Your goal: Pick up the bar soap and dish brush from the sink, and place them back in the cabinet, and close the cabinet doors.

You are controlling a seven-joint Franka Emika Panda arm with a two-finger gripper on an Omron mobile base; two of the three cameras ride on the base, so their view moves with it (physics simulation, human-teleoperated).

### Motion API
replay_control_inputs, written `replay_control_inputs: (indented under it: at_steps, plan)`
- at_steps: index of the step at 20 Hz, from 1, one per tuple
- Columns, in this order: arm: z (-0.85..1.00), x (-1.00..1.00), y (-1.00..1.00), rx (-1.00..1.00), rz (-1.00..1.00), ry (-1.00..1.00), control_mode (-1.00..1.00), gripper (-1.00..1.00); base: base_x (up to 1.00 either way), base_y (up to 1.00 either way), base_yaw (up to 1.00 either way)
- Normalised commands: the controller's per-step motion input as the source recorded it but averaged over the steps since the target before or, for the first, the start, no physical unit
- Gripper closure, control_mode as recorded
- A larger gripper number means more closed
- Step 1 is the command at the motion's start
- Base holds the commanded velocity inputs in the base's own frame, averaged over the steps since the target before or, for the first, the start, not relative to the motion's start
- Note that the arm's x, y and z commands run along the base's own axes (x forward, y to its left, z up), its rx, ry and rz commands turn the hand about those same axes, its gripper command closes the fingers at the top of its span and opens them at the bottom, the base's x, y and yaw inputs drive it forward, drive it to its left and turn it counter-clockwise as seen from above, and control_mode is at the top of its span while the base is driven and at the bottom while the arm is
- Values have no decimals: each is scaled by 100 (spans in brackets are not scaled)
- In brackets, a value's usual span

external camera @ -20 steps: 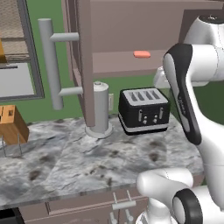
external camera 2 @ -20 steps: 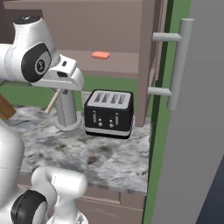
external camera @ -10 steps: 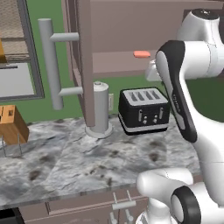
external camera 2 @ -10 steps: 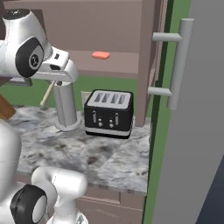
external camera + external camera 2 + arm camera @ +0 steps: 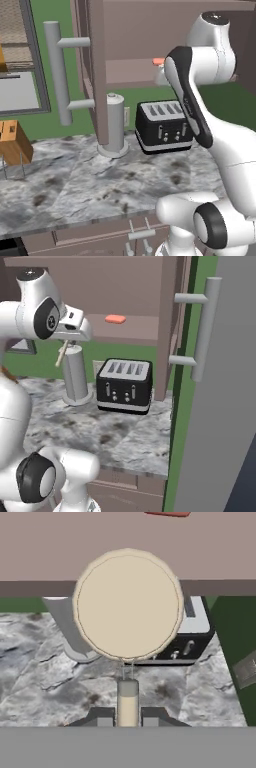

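The gripper [image 5: 128,716] is clamped tight on the handle of the brush [image 5: 128,604], the thin cream stem pinched between its two dark fingertips [image 5: 102,717]. In the hand view the brush's round head faces the camera, standing in front of the cabinet [image 5: 60,552] shelf edge, with the toaster [image 5: 197,629] and a grey canister [image 5: 70,629] partly hidden behind it. In the right base view the brush handle [image 5: 62,353] slants down from the hand, just above the canister [image 5: 76,375] and below the level of the shelf. The soap [image 5: 115,319] lies on the cabinet's lower shelf, up and to the right of the hand, well apart from the brush; in the left base view its pink end [image 5: 158,62] peeks out beside the arm. Both doors stand open: the left door [image 5: 97,70] edge-on with its long grey bar handle [image 5: 56,70], the right door [image 5: 220,406] swung out near the camera with its own bar [image 5: 204,328]. The black toaster sits on the marbled counter [image 5: 75,180] under the cabinet, just beside the canister. A wooden knife block [image 5: 14,142] stands at the counter's far left.
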Motion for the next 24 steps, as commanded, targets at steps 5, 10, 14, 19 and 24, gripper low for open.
replay_control_inputs:
  at_steps: [5,10,14,19,24]
  plan:
    - [11,64,13,0,3,0,-100,100,0,0,0]
    - [13,54,14,0,3,-1,-100,100,0,0,0]
    - [6,41,19,0,3,-1,-100,100,0,0,0]
    - [0,31,22,0,2,0,-100,100,0,0,0]
    - [-1,32,16,0,3,-4,-100,100,0,0,0]
